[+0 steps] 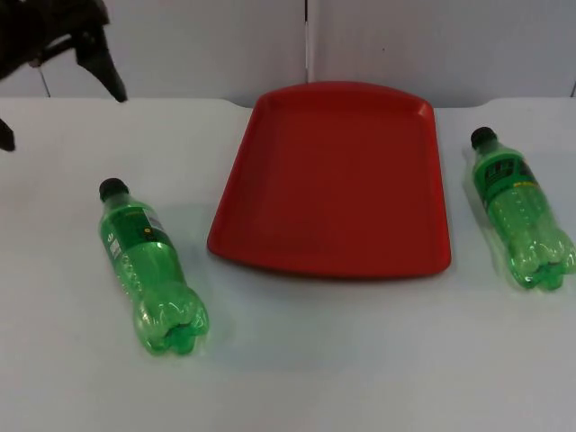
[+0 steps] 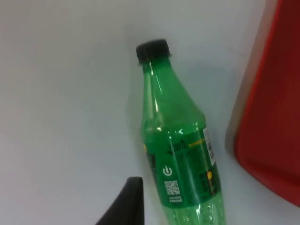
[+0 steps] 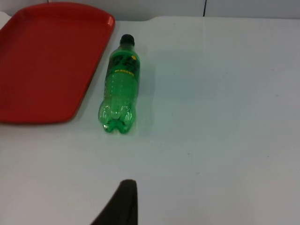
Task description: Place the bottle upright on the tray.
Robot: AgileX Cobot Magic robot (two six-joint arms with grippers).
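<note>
White table: left bottle (image 1: 148, 270) lies below the left end effector (image 1: 63, 72).

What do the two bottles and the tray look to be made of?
Left bottle and right bottle: clear green plastic by the look, glossy, with see-through walls, molded lobed bases, printed labels and black caps. Tray: likely hard plastic, uniform red, smooth with a soft sheen and rounded raised rim; painted metal can't be ruled out.

Green bottle (image 2: 180, 150) beside red tray (image 2: 276, 117)
</note>
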